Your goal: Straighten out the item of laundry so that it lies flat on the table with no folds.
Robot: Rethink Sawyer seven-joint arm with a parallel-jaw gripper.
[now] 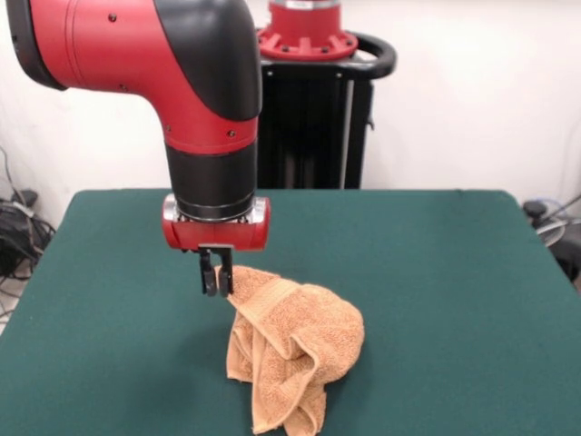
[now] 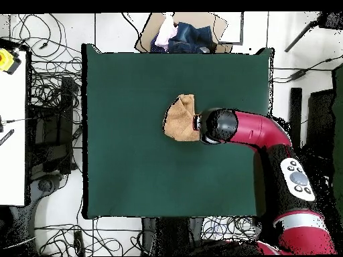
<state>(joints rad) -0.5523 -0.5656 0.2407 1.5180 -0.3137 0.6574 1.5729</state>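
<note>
Towel [image 1: 295, 350], bunched and folded, lower centre of the table [image 1: 436, 272]; gripper [image 1: 216, 283] closed at its upper-left corner; step in hand: spreading; next likely needed: drag corner outward to flatten.

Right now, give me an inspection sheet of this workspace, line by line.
Surface: green table, bare apart from the towel.
Job's thing: orange towel, bunched and folded, one corner at the gripper.
Clutter on table: nothing seen.
Gripper: gripper shut at the towel's corner.
Cables: tangled cables on the floor around the table.
Surroundings: cardboard box of clothes at the table's edge; white side table; robot pedestal.
</note>
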